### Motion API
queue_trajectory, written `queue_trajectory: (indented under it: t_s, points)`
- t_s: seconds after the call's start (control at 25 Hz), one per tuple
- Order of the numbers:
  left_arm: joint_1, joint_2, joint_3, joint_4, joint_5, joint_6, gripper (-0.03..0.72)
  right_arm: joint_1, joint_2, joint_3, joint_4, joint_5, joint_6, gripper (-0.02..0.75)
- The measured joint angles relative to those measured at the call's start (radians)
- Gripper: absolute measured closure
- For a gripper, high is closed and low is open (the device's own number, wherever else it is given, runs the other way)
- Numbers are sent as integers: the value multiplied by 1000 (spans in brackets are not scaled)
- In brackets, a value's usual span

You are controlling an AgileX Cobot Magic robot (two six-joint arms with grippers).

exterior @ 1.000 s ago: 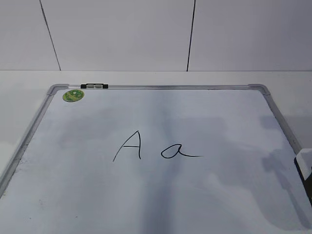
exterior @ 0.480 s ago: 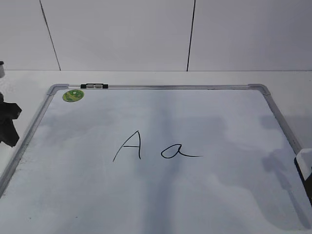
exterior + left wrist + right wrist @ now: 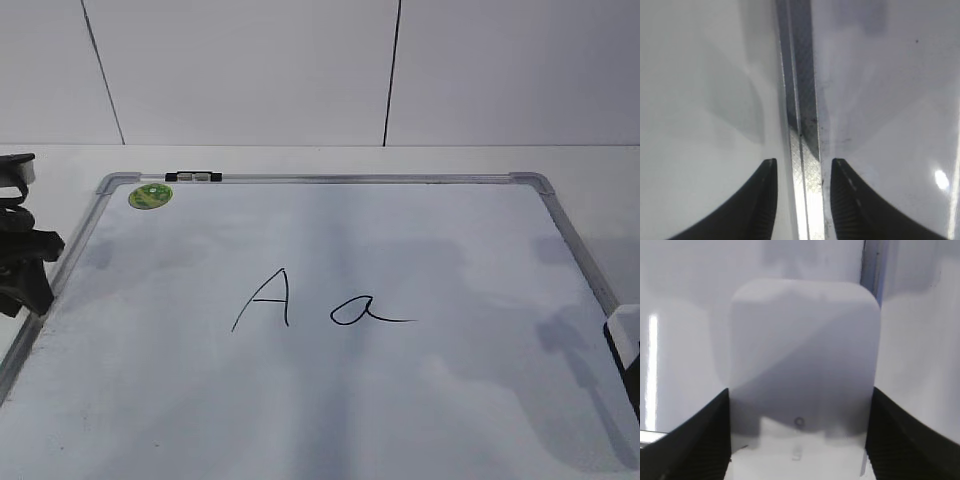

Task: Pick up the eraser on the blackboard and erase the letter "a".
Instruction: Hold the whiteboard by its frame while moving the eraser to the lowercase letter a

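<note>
While the right gripper (image 3: pixel 797 440) has its fingers spread on either side of the eraser (image 3: pixel 802 370) at the blackboard's (image 3: pixel 330 400) right frame, far from the letter "a" (image 3: pixel 368 311), it should close squarely before lifting; the left gripper (image 3: pixel 800 200) hangs open, empty, over the left frame.

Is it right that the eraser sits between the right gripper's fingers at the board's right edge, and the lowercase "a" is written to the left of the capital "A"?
Not quite. In the exterior view the lowercase "a" is to the right of the capital "A", not the left. The rest holds: the eraser lies between the right gripper fingers at the blackboard right edge.
</note>
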Motion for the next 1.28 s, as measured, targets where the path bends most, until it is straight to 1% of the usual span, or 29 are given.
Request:
queue_trajectory:
  t_s: [0.36,0.56,0.92,1.04,1.28]
  points:
    - [1,48,-4,0,-16,1,451,0,0,0,0,0,0,155]
    - [1,48,-6,-2,-18,1,511,0,0,0,0,0,0,155]
    - [2,48,-5,-14,-16,-3,568,0,0,0,0,0,0,155]
    - [2,48,-8,-6,-16,-3,616,0,0,0,0,0,0,155]
    - [2,48,-9,-4,-16,-1,622,0,0,0,0,0,0,155]
